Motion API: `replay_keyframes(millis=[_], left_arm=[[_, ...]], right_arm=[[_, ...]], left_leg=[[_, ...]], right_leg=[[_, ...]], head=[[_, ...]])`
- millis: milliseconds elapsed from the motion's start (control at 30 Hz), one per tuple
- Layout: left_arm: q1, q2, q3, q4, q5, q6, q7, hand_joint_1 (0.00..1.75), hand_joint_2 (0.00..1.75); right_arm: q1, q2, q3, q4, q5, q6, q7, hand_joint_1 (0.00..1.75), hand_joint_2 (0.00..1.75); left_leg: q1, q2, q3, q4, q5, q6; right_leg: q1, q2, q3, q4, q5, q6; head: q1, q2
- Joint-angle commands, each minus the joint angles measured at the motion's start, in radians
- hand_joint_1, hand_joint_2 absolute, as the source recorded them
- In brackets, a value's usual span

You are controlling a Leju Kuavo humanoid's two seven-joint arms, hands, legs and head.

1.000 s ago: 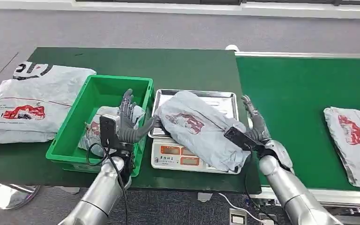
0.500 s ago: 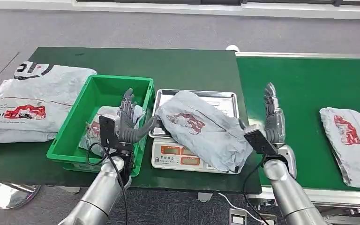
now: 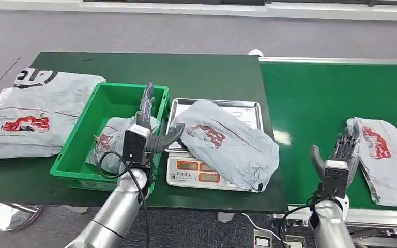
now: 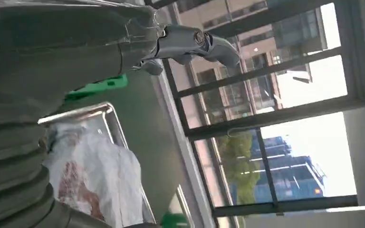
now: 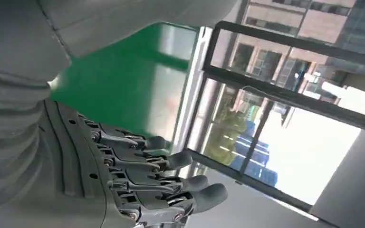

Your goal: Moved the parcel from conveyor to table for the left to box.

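Parcel [image 3: 226,142] lies on the scale tray [image 3: 248,109]. Left hand [image 3: 152,129] spread beside it; right hand [image 3: 341,155] spread, empty, over the conveyor [image 3: 310,98].

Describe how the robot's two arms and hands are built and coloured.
Both arms are smooth silver metal tubes. The left robot hand has dark grey jointed fingers, a thick grey thumb and a black box at the wrist, with a black cable looping down the forearm. The right robot hand looks the same, with a black cable at its wrist; its wrist view shows a grey ribbed cover.
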Motion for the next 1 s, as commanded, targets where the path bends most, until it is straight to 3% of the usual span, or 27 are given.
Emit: replay_keyframes(millis=[33, 100, 133, 167, 233, 300, 500, 667, 767, 1000], left_arm=[[-0.056, 0.048, -0.156, 0.015, -0.013, 0.021, 0.005, 0.0, 1.75], [-0.132, 0.013, -0.266, 0.127, -0.053, 0.029, 0.005, 0.0, 1.75], [-0.172, -0.018, -0.3, 0.191, -0.067, 0.039, 0.005, 0.0, 1.75], [-0.223, -0.069, -0.318, 0.288, -0.081, 0.034, 0.005, 0.0, 1.75], [-0.27, -0.098, -0.373, 0.369, -0.072, 0.026, 0.025, 0.0, 1.75], [-0.307, -0.098, -0.524, 0.391, 0.054, -0.001, 0.16, 0.0, 1.75], [-0.352, -0.098, -0.858, 0.46, 0.097, -0.108, 0.471, 0.0, 1.75], [-0.336, -0.098, -0.944, 0.452, 0.188, -0.313, 0.555, 0.0, 1.75], [-0.35, -0.098, -0.966, 0.474, 0.192, -0.311, 0.605, 0.0, 1.75], [-0.366, -0.098, -1.0, 0.522, 0.154, -0.275, 0.699, 0.0, 1.75]], right_arm=[[-0.012, 0.054, -0.092, 0.055, 0.007, -0.017, 0.001, 0.0, 1.75], [-0.005, 0.072, -0.097, 0.056, 0.027, -0.039, 0.001, 0.0, 1.75], [0.004, 0.09, -0.125, -0.005, -0.026, 0.04, 0.001, 0.0, 1.75], [0.003, 0.089, -0.097, -0.018, 0.033, -0.051, 0.001, 0.0, 1.75], [-0.028, 0.085, -0.076, 0.051, 0.039, -0.01, 0.001, 0.0, 1.75], [-0.055, 0.09, -0.028, 0.089, 0.096, -0.084, 0.001, 0.0, 1.75], [-0.049, 0.126, -0.048, 0.12, 0.071, -0.062, 0.001, 0.0, 1.75], [-0.005, 0.151, -0.059, 0.072, 0.091, -0.056, 0.001, 0.0, 1.75], [-0.012, 0.157, -0.049, 0.081, 0.098, -0.037, 0.001, 0.0, 1.75], [-0.041, 0.158, -0.025, 0.115, 0.098, -0.022, 0.001, 0.0, 1.75]], left_leg=[[0.001, -0.001, 0.002, -0.001, 0.0, -0.001], [0.001, -0.001, 0.001, 0.0, 0.0, 0.0], [0.001, -0.002, 0.002, -0.001, 0.0, -0.001], [0.001, -0.003, 0.001, 0.0, 0.0, 0.0], [0.001, -0.006, 0.0, 0.001, 0.001, 0.0], [0.001, -0.005, 0.001, 0.001, 0.001, 0.001], [0.0, 0.0, 0.002, -0.001, 0.0, 0.001], [-0.001, 0.0, 0.003, -0.001, 0.0, 0.001], [0.001, 0.002, 0.007, -0.003, -0.001, 0.0], [0.0, 0.002, 0.002, -0.001, 0.0, 0.001]], right_leg=[[0.001, -0.001, 0.003, -0.001, 0.0, -0.001], [0.001, -0.001, 0.001, -0.001, 0.0, -0.001], [0.001, -0.002, 0.003, -0.001, 0.0, -0.001], [0.001, -0.003, 0.002, -0.001, -0.001, -0.001], [0.001, -0.006, 0.002, 0.0, -0.001, -0.001], [0.001, -0.005, 0.004, -0.001, 0.0, 0.0], [0.0, 0.0, 0.004, -0.002, 0.001, 0.0], [0.0, 0.0, 0.004, -0.002, 0.0, 0.0], [0.001, 0.002, 0.008, -0.005, 0.0, -0.001], [0.0, 0.002, 0.002, -0.001, 0.0, 0.0]], head=[[0.0, 0.0], [0.0, 0.0], [0.0, 0.0], [0.0, 0.0], [0.0, 0.0], [0.0, 0.0], [0.0, 0.0], [0.0, 0.0], [0.0, 0.0], [0.0, 0.0]])
